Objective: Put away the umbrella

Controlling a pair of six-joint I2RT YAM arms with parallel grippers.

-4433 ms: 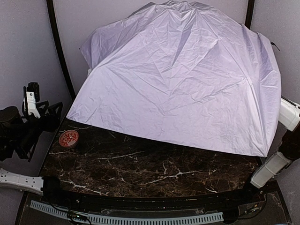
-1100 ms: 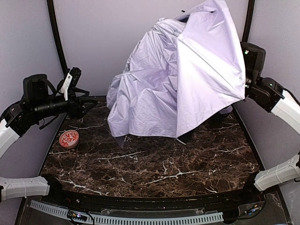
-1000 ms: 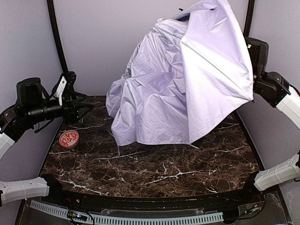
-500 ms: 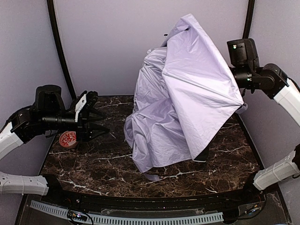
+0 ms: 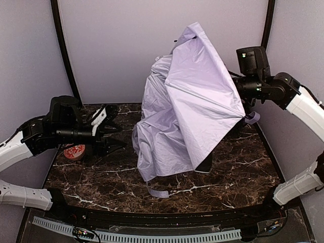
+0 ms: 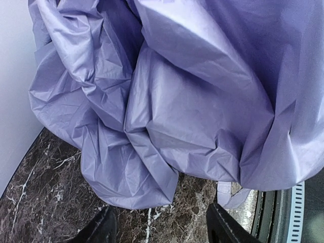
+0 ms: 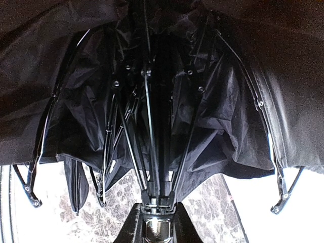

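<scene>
While the right gripper pinches its handle end, the pale lavender folding umbrella leans up and leftward from it.
Its half-collapsed canopy droops onto the dark marble table, tip high. The left gripper, fingers spread, hovers just beside the fabric, nearer than before. Earlier the canopy was fully open.

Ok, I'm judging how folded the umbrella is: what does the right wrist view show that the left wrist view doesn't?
Right wrist only: the underside of the pale lavender folding umbrella, black lining, thin ribs and shaft, with the right gripper shut on the shaft's end. Left wrist only: its crumpled outer fabric, a dangling strap, and the open left gripper short of it. Both: the dark veined marble table.
</scene>
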